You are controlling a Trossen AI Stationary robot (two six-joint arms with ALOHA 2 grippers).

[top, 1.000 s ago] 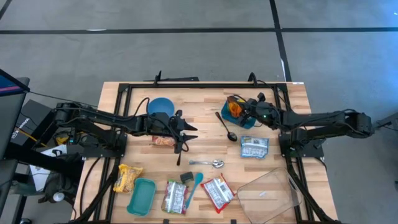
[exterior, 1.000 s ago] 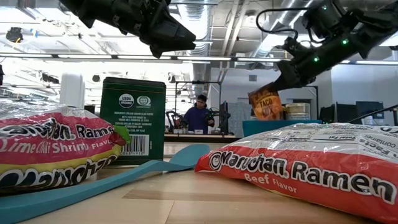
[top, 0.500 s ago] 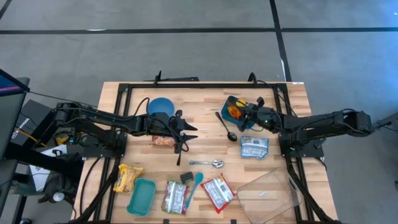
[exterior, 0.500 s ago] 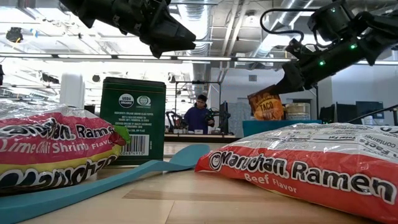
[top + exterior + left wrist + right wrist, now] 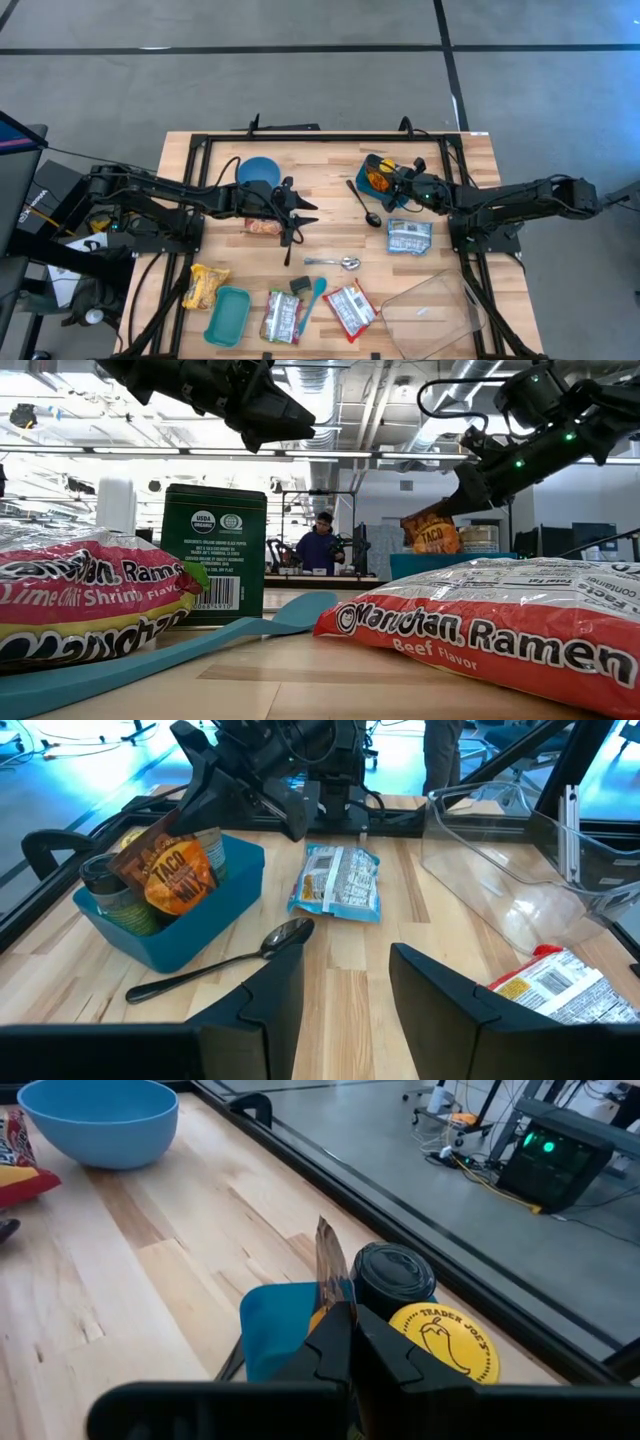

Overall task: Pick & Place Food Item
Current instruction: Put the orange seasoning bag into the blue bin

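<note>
High view: wooden desk (image 5: 330, 160) w/ black frame. Right gripper (image 5: 398, 184) at approx 1 o'clock of desk centre, jaws shut on the top edge of an orange taco packet (image 5: 377, 179), which sits over the teal bin (image 5: 382, 178). Black spoon (image 5: 364, 205) lies just beside the bin at its 7 o'clock. Blue bowl (image 5: 258, 171) at 11 o'clock; contents can't be told. Left gripper (image 5: 303, 212) hovers near desk centre, jaws part open, holding nothing. Clear lidless tub (image 5: 432, 308) at 5 o'clock. Teal tray (image 5: 228, 314) at 7 o'clock, yellow bag (image 5: 204, 284) just beside it.

Low view: packet hangs from the right gripper's shut jaws, tilted, "TACO" print readable, lower end at the bin's rim. Green tin (image 5: 214, 554) upright; two ramen packs (image 5: 480, 625) close to the lens. A person (image 5: 319, 544) stands far back in the room.

Left wrist view: bin holds a dark-lidded jar (image 5: 108, 892), a yellow-topped item and the packet, orange w/ brown top, held tilted by the right gripper. Silver-blue pouch (image 5: 338, 881) lies flat near the bin. Left jaws apart, nothing between.

Right wrist view: jaws pinched on the packet's thin edge; black lid and yellow "Trader Joe's" lid inside the bin.
</note>
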